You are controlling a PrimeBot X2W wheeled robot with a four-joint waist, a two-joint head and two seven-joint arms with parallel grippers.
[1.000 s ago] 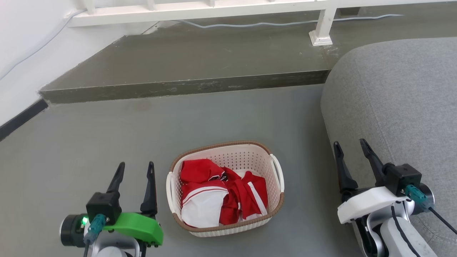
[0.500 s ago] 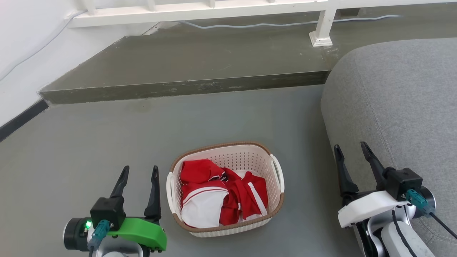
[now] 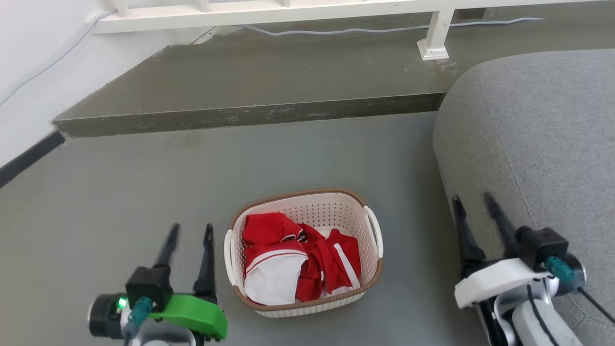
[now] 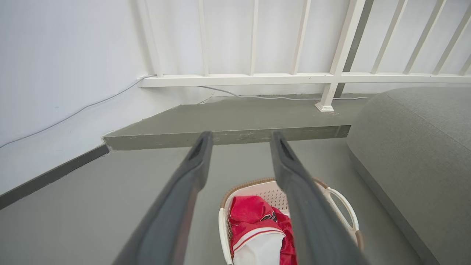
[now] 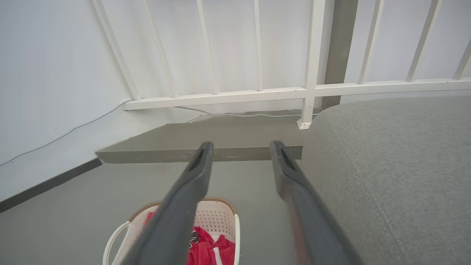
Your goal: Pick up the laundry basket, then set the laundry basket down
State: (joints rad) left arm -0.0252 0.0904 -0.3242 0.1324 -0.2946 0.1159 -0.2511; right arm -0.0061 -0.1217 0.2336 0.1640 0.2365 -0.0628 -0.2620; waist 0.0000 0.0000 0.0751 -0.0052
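Left claw (image 3: pixel 191 227) nearer laundry basket (image 3: pixel 314 214) edge

No readable text, label, brand or number shows; dark marks on the red clothes (image 3: pixel 326 262) are illegible.

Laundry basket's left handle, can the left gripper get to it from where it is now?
Probably yes. The left gripper is open and held up in the air, above and short of the laundry basket and its left handle. Open air lies between them, and nothing looks to be in the way.

Grey sofa (image 3: pixel 538 134) beside raised step (image 3: pixel 269 81), white railing (image 3: pixel 269 10)
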